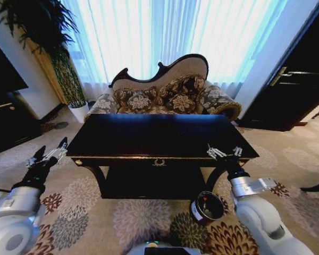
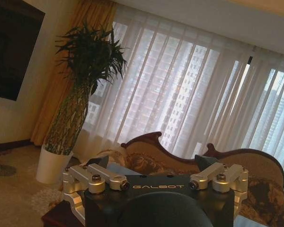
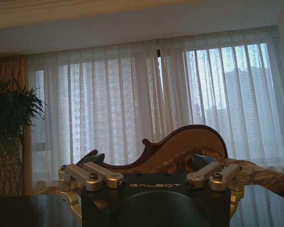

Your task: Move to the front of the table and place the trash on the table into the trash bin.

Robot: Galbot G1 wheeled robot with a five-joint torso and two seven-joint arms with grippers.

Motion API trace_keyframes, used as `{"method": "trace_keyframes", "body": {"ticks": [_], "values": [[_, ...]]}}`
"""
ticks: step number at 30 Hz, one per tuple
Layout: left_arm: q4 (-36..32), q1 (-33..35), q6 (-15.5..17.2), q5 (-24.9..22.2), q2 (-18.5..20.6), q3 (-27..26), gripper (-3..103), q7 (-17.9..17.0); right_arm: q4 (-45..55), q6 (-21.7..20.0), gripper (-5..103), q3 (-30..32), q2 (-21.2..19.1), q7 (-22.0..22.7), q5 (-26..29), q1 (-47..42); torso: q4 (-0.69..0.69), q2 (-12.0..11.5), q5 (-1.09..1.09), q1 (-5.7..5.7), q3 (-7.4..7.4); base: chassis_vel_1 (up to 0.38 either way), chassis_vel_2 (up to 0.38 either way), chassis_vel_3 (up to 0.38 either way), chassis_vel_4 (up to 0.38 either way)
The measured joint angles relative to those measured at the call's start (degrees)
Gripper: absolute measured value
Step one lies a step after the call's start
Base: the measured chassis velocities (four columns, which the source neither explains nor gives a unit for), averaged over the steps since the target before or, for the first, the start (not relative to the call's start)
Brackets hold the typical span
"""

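Note:
The dark glossy table stands straight ahead, its top bare and reflecting the window. The trash is out of view. The small black trash bin stands on the carpet by the table's front right leg, its inside dark. My left gripper hovers open off the table's front left corner, holding nothing. My right gripper is open over the table's front right edge, well above the bin. The left wrist view has the left gripper open, and the right wrist view has the right gripper open above the tabletop.
A patterned sofa sits behind the table before bright curtains. A tall potted plant stands at the back left, a dark cabinet at the left, a dark door at the right. Flowered carpet surrounds the table.

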Motion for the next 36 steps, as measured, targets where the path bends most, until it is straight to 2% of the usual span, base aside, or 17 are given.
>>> {"method": "trace_keyframes", "body": {"ticks": [14,33,36], "values": [[0.0,-0.2,-0.1,0.5,-0.2,0.8,100,0.0,-1.4,0.9,100,0.2,0.0,-0.1,-0.5,0.5,0.0,0.0,0.02,-0.03,-0.01,0.241,-0.234,-0.258,0.251],[0.0,-0.1,-0.4,0.5,-0.1,0.6,100,0.1,-2.1,1.0,100,0.4,0.0,-0.1,-0.6,0.7,0.0,0.0,-0.03,0.0,0.0,0.351,-0.356,-0.353,0.35],[0.0,-0.1,-0.5,0.5,-0.1,0.7,100,0.1,-2.3,1.1,100,0.2,0.1,-0.1,-0.8,0.6,0.0,0.0,0.03,0.0,0.0,0.352,-0.37,-0.372,0.373]]}}
